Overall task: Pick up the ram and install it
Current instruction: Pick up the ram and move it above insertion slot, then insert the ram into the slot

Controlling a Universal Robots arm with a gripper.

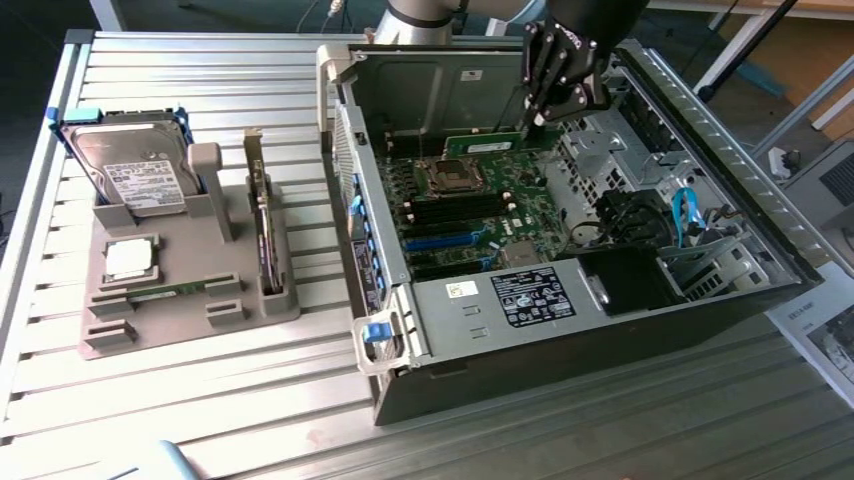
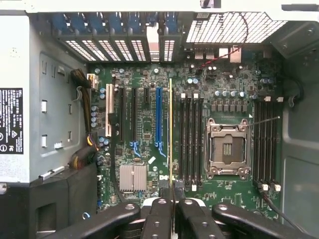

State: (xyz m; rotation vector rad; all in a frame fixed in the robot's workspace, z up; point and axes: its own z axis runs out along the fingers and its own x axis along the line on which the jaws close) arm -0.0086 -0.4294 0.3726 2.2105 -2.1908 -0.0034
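Note:
My gripper (image 1: 538, 120) hangs inside the open computer case (image 1: 400, 385), over the far part of the motherboard (image 1: 467, 215). It is shut on the ram (image 1: 467, 146), a thin green stick held level just above the board. In the wrist view the ram (image 2: 170, 134) appears edge-on as a thin yellow-green line running out from my gripper (image 2: 172, 206). It lies between the blue slot (image 2: 159, 119) and the black memory slots (image 2: 192, 144). I cannot tell whether it touches the board.
The open processor socket (image 2: 227, 149) lies beside the memory slots. The power supply (image 1: 534, 295) lies at the case's near side, and cables at its right end. At the exterior view's left a grey holder (image 1: 107, 325) carries a hard drive (image 1: 134, 170), a silver processor chip (image 1: 130, 258) and an upright card (image 1: 267, 245).

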